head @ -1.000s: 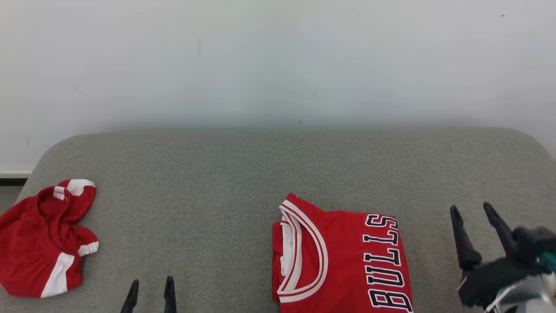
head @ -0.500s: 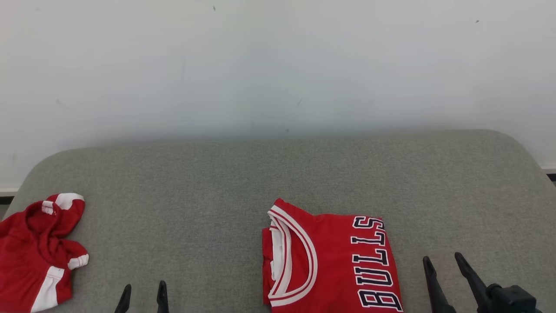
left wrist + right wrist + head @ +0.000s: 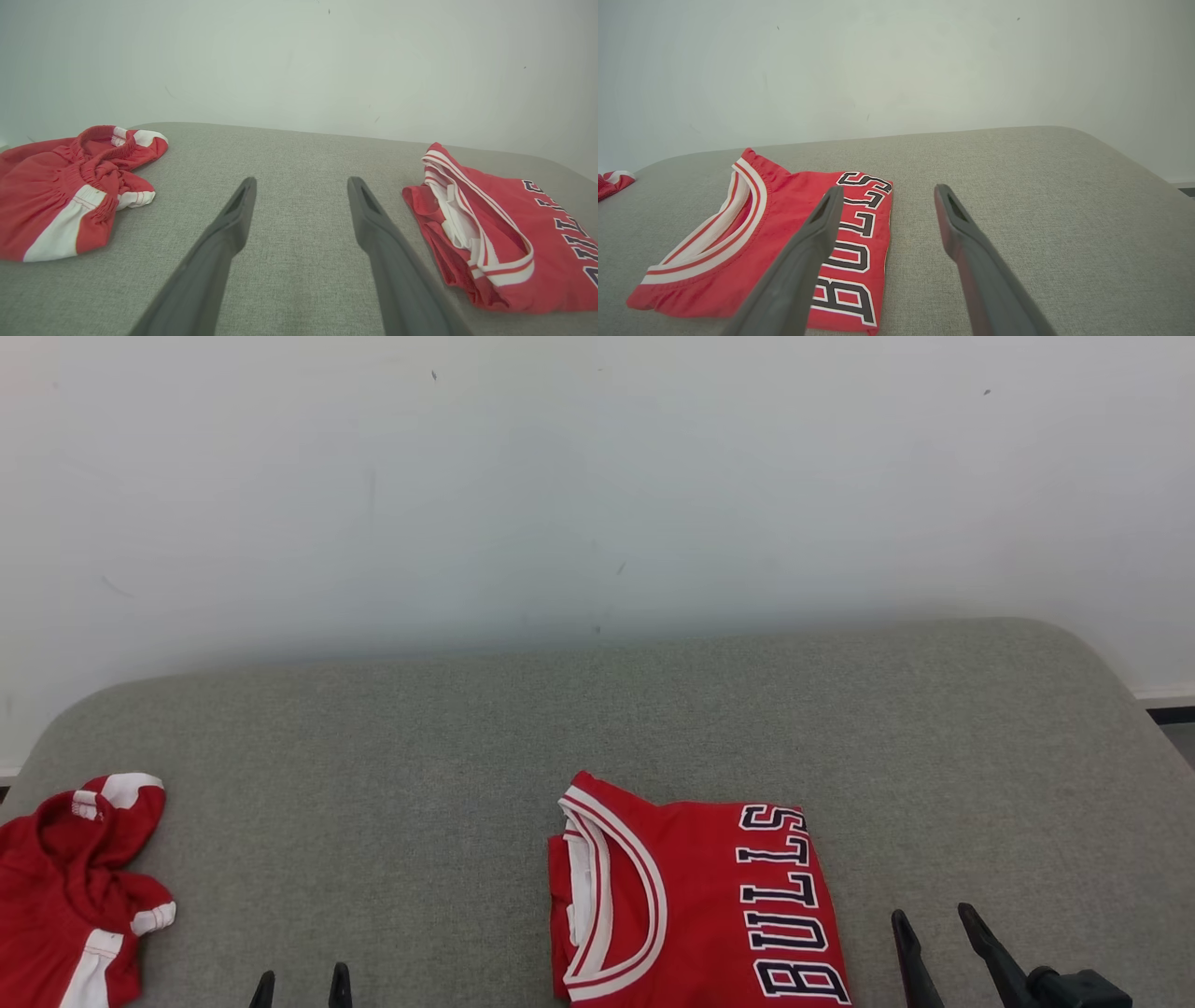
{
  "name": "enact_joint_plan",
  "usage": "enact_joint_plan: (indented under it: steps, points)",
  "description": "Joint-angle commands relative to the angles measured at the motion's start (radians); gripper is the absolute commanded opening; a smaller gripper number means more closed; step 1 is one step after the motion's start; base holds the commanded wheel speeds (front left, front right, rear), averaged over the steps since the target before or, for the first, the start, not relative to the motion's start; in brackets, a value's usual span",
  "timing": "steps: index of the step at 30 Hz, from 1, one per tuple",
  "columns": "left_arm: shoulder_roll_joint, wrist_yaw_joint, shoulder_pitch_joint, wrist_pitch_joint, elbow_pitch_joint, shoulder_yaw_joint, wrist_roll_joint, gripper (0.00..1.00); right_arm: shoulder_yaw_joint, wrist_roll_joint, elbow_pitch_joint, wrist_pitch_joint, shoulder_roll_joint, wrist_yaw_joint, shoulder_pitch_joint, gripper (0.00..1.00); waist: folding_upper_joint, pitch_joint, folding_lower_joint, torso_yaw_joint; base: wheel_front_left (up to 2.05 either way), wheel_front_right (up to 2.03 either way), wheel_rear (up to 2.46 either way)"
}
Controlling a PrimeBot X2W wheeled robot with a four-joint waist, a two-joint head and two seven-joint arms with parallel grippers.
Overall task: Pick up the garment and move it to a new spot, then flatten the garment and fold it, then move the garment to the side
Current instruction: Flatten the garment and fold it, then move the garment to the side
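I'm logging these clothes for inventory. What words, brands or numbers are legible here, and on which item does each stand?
"BULLS": dark letters outlined in white on the folded red jersey, running sideways in the head view.
A white tag at the waistband of the crumpled red shorts: too small to read.
No other text, brand or number is legible.

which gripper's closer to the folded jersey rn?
Right. The right gripper sits just beside the jersey at its lettered edge, not touching. The left gripper is well off on the collar side, toward the crumpled shorts.
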Motion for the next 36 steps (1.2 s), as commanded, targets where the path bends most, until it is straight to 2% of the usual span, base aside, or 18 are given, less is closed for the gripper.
enact_joint_plan:
  steps: [1, 36]
  points:
    - [0.0, -0.003, 0.019, -0.003, -0.001, 0.001, -0.004, 1.0, -0.006, 0.006, 0.003, -0.006, 0.007, -0.002, 0.011, 1.0, 0.0, -0.001, 0.0, 0.001, 0.0, 0.0, 0.0]
    - [0.0, 0.005, 0.018, -0.003, 0.002, -0.004, -0.011, 1.0, -0.046, 0.016, 0.018, 0.009, 0.037, -0.002, -0.036, 1.0, 0.0, 0.005, 0.0, 0.019, 0.0, 0.0, 0.0]
